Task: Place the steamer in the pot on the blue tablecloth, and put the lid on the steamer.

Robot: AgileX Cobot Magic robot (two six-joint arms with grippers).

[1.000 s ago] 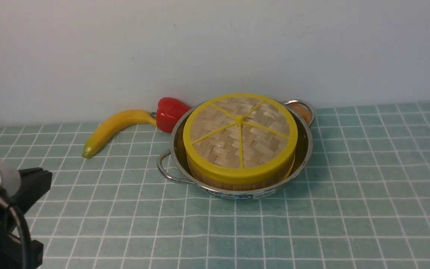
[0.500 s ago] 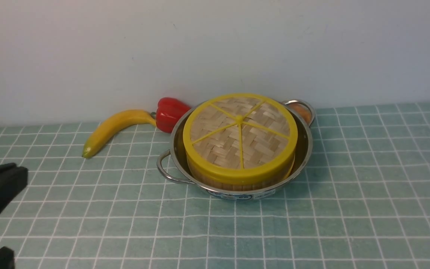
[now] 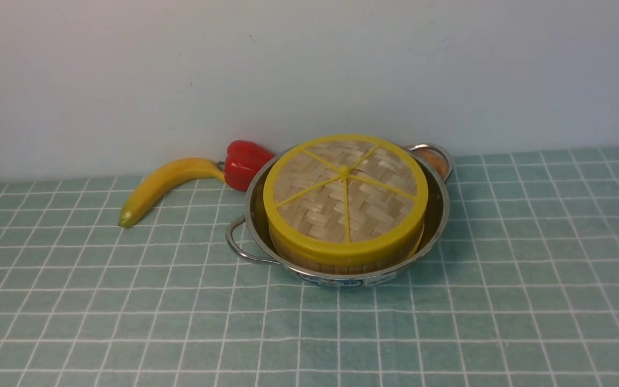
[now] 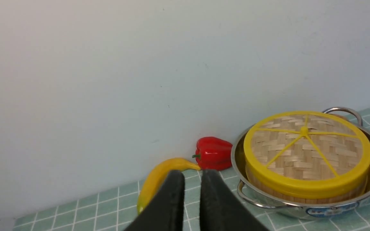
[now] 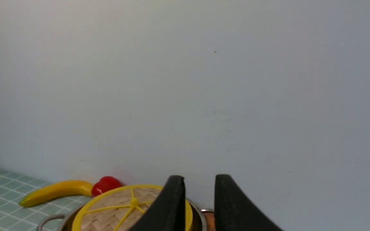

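Both arms looked best kept clear and parked, since the job seemed done. The left gripper (image 4: 191,179) and right gripper (image 5: 199,184) stood slightly parted, holding nothing. Well beyond them, on the cloth (image 3: 127,322), the pot (image 3: 438,188) held the steamer (image 3: 342,265), lid (image 3: 345,196) on top.

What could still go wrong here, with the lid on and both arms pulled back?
The lid looks seated on the steamer inside the pot, so risks are small.
1. The pot's left side sits close to the red pepper and banana; any nudge could shift them.
2. The left end effector and right end effector both stand slightly apart, holding nothing, still pointing toward the wall; a forward drift could bump it.
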